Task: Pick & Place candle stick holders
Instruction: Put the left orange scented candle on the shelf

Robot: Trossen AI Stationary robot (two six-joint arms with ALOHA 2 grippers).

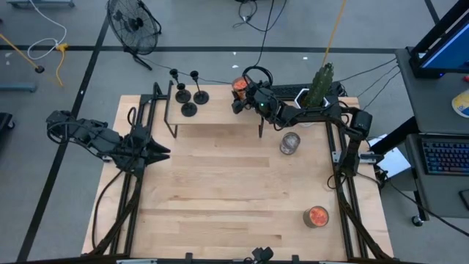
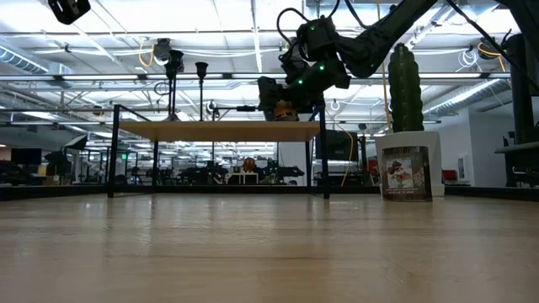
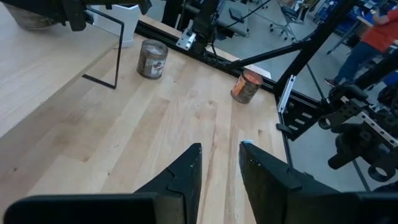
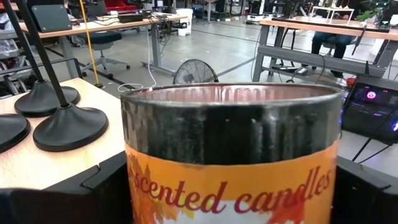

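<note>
Wooden table (image 1: 220,183), three candle jars (image 1: 290,143)

place: lab/workshop | cues: floor fan (image 1: 134,23), desks (image 4: 323,28), monitor (image 1: 447,37), keyboard (image 1: 445,155)

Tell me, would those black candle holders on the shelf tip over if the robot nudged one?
Probably not easily: each holder has a wide, flared disc base sitting flat on the shelf. But the thin stem is tall, so a push high up could likely topple it. They stand close together, so one might knock its neighbours.
</note>
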